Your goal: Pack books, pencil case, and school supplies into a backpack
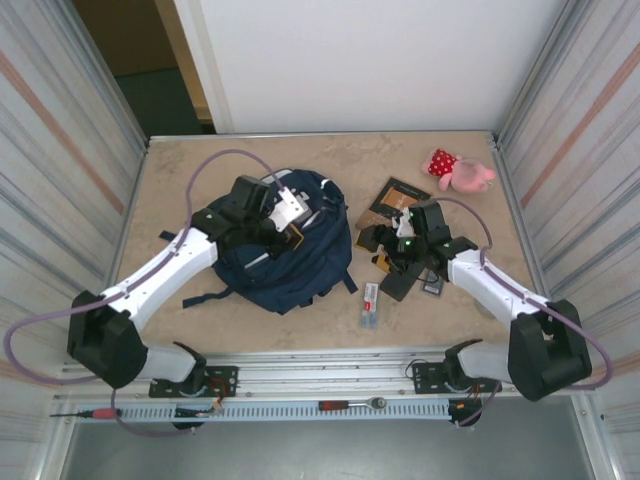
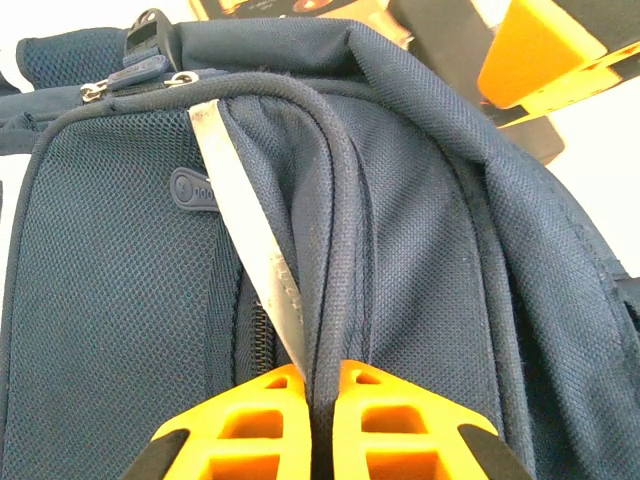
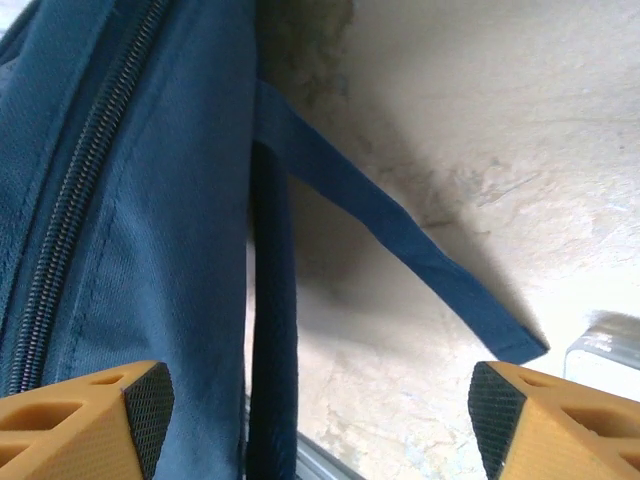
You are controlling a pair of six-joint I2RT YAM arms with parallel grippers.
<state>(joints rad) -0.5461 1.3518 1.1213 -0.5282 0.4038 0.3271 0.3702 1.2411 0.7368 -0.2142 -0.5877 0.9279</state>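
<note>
The left gripper (image 2: 322, 395) has its orange fingers (image 2: 250, 425) pinched tight on a piped seam of the navy backpack (image 1: 285, 265). The backpack lies flat centre-left on the worktop (image 1: 200, 170), long axis running near-left to far-right, with dark straps trailing from its near-left end; what is inside cannot be told. Just right of it, the narrow white pack (image 1: 371, 303) points near-to-far and the brown book (image 1: 392, 195) lies flat farther back, turned diagonally, while the right gripper (image 3: 320, 415) hovers beside the backpack's edge with its fingers spread wide, holding nothing.

The backpack (image 1: 300, 270) is dark blue, the book (image 1: 395, 195) brown and orange, the plush toy (image 1: 465, 172) pink, the fingers (image 2: 250, 420) orange.
</note>
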